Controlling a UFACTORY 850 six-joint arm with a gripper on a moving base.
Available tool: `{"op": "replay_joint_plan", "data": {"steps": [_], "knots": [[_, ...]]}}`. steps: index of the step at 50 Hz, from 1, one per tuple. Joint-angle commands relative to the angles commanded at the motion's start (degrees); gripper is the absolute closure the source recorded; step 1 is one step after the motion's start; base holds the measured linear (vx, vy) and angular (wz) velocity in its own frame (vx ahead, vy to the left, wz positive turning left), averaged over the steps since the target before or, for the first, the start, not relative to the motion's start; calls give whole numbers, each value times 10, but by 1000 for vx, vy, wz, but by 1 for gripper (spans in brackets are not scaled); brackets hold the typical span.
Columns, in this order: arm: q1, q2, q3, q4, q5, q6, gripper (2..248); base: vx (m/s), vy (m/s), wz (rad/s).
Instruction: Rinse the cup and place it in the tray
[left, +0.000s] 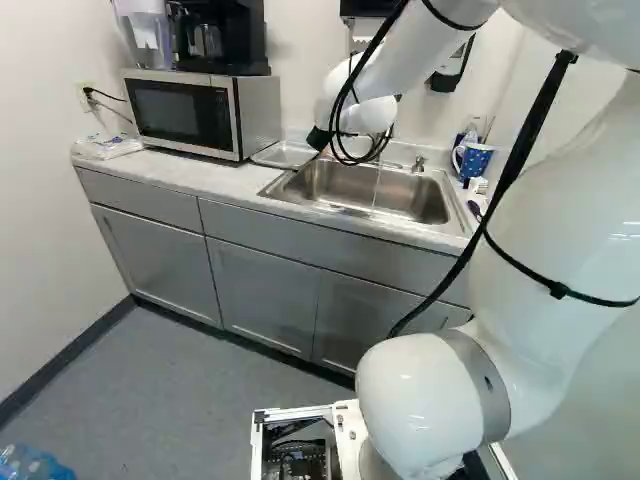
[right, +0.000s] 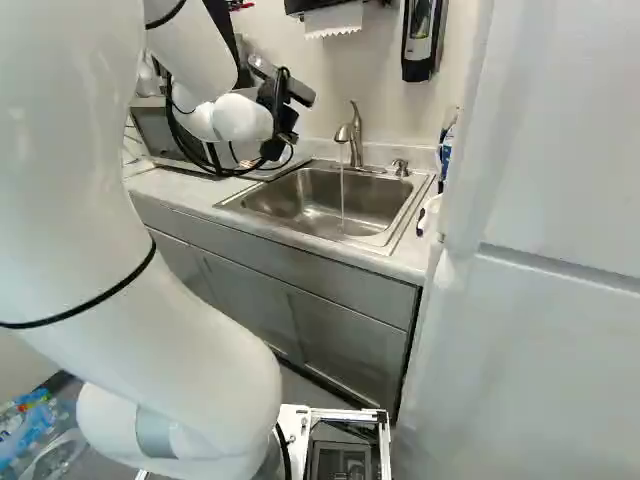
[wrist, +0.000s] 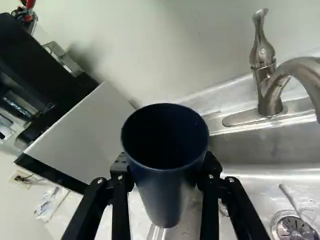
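1. The hand (wrist: 166, 171) clamps the tall dark-blue cup (wrist: 164, 197) near the shiny metal tray (left: 284, 154).
2. If unrinsed, ease its mouth under the running water (right: 342, 200); otherwise, lower it level.

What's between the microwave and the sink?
The metal tray, on the counter between microwave and sink; the left base view shows it, partly behind the arm.

Microwave (left: 180, 112), silver and black: stood on a pale countertop (left: 215, 182). Below the microwave: grey cabinets (left: 160, 260), then a grey floor (left: 190, 390) edged by dark baseboard (left: 62, 358). Behind it: off-white wall (left: 303, 50). Beside it: a second wall (left: 40, 220), bearing an outlet (left: 86, 97).
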Motion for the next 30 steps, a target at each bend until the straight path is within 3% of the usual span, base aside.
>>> {"op": "replay_joint_plan", "data": {"steps": [30], "knots": [[0,0,0,0,0,-181,124,0,0,0]]}}
